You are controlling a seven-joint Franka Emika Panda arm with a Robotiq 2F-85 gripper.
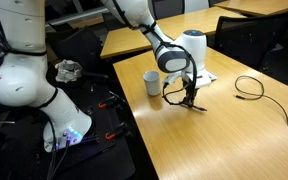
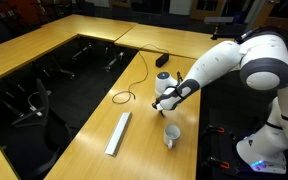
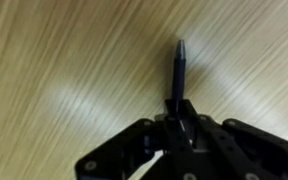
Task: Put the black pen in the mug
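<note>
The mug (image 1: 152, 82) stands upright on the tabletop (image 1: 214, 130) with its mouth up, and what shows of its inside is only pale wall; in both exterior views it sits near the fingers (image 1: 188, 94) but apart from them, nothing touching it, and in an exterior view (image 2: 171, 135) it lies on the camera's side of the fingers (image 2: 161, 103). The black pen (image 3: 177, 72) is not in the mug: the wrist view shows it clenched between the fingers (image 3: 192, 125), its near end hidden in the grip and its shaft running straight out past the fingertips, the tapered tip pointing away over bare wood grain. Whether that tip touches the tabletop cannot be told from the wrist view, and in the exterior views the pen is too thin to pick out with certainty below the fingers, which hang low over the wood. A grey flat bar (image 2: 118, 133) lies flat on the tabletop well apart from the fingers, off to one side of the mug, and a thin black cable (image 1: 249, 88) loops across the wood beyond the fingers, away from the mug, touching neither
</note>
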